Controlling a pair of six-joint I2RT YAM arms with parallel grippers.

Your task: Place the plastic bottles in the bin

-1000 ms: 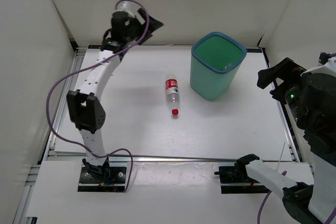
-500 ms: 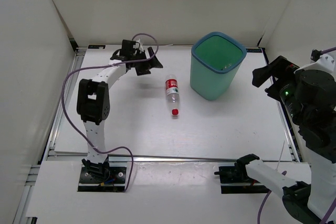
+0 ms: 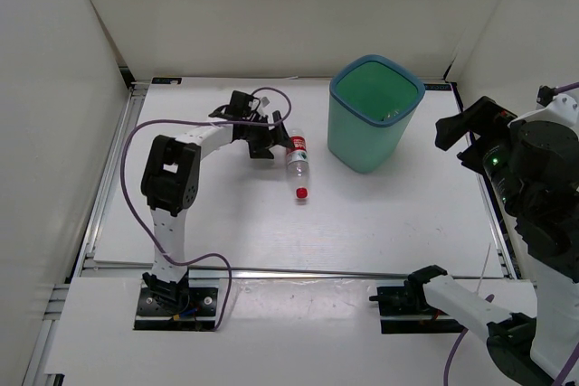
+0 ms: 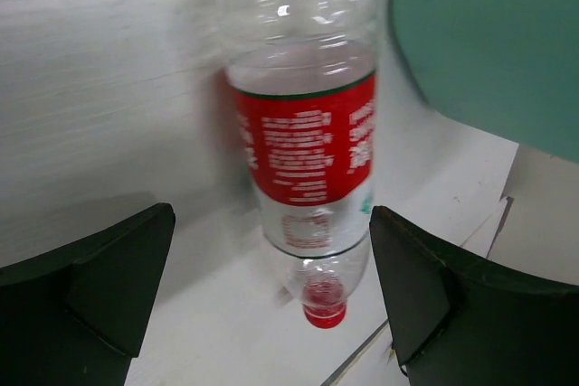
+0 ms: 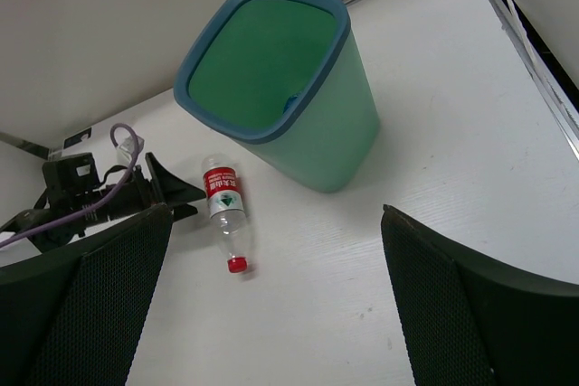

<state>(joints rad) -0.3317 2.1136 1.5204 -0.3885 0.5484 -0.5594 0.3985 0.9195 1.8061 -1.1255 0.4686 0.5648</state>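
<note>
Two dark fingers [image 4: 86, 291] of the left end effector [image 3: 273, 144] are seen spread wide, with nothing held between them. Just ahead of them, framed in the gap, a clear plastic bottle with a red label [image 4: 303, 164] is laid flat on the white counter [image 4: 99, 88]. No contact with either finger can be made out. Its long axis is set across the line joining the fingers, so the label band would be met from both sides. The red cap [image 4: 324, 305] is turned toward the lower edge of the wrist view, and the base away from it. Beyond the bottle and to the right of the end effector, the teal bin [image 4: 488, 42] is stood upright, near the bottle but apart from it. Farther off, past the bin, the right end effector [image 3: 457, 144] is held high, likewise fully open and empty. The left arm is judged much the nearer, and a short advance followed by closing is judged sufficient for the grasp.
</note>
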